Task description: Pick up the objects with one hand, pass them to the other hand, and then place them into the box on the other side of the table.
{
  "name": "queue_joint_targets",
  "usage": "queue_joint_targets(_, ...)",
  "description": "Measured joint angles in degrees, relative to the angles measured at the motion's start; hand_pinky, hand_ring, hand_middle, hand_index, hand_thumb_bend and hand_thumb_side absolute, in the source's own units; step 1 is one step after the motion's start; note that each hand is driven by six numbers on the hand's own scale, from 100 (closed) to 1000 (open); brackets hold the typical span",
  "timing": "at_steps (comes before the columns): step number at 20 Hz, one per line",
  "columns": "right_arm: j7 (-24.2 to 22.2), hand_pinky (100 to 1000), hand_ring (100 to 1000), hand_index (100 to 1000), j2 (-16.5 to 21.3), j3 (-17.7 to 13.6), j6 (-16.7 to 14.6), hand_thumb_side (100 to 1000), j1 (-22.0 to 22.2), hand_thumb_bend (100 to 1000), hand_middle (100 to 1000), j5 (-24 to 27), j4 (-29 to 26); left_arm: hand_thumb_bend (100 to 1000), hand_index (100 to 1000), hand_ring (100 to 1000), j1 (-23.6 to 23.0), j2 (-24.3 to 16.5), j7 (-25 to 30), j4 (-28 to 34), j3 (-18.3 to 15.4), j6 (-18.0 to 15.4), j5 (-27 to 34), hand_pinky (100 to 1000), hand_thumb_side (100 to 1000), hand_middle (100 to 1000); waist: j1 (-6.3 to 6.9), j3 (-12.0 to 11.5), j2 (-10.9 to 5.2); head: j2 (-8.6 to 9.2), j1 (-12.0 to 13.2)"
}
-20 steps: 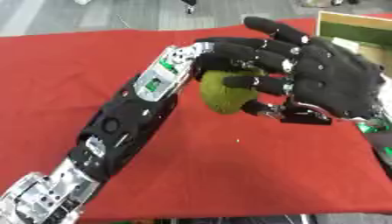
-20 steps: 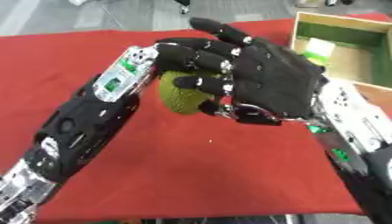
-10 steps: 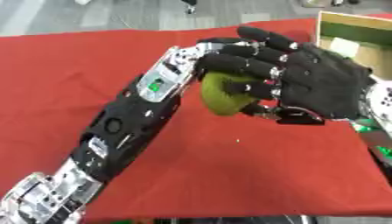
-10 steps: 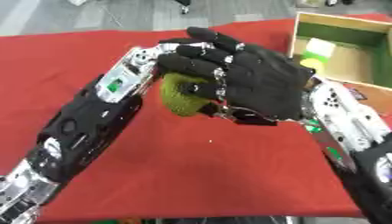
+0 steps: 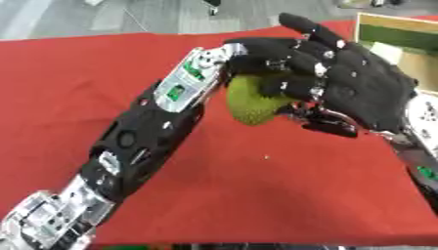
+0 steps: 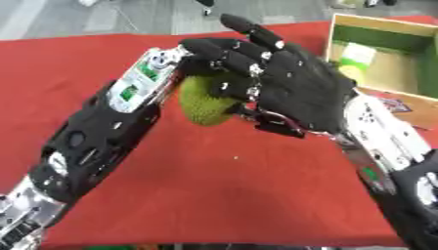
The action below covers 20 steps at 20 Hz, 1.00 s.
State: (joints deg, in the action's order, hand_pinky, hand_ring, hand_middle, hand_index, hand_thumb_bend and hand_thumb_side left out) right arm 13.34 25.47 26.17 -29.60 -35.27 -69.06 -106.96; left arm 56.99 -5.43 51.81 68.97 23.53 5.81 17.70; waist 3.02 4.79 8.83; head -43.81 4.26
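Bright, even overhead light; soft blur throughout, faint shadows, no glare.

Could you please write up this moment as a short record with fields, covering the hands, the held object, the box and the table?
held object: green bumpy object, above the table between both hands
left hand: behind the object, fingers curled round it
right hand: over the object's right side, fingers curled onto it
box: cardboard box at the table's right, open, with a pale green item inside
table: red cloth
handover stage: both hands on the object, not yet placed
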Motion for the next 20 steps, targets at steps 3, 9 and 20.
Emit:
queue_joint_targets(3, 3.0, 1000, 824, 329, 0.1, 0.0, 1.0, 100, 0.1, 100, 928, 0.8, 0.1, 231, 660, 500, 0.0, -1.3, 0.1, -1.9, -0.3, -2.8, -1.2, 782, 1000, 517, 0.01, -0.1, 0.0, 0.0, 0.0)
queue_joint_targets(9, 7.0, 1000, 824, 311, 0.6, -0.3, 2.5, 100, 0.5, 100, 903, 1.5, 0.3, 386, 741, 639, 0.9, -5.7, 0.1, -9.0, -3.9, -12.0, -4.6, 860, 1000, 660, 0.13, -0.3, 0.0, 0.0, -0.3)
queue_joint_targets(20, 8.5, 1000, 836, 336, 9.7, -6.6, 9.8, 100, 4.1, 100, 860, 2.7, 4.4, 195, 725, 598, -4.1, -22.9, -10.8, -10.0, -12.3, -22.8, 1.1, 829, 924, 614, 1.39, -1.7, -0.73, -0.03, -2.2)
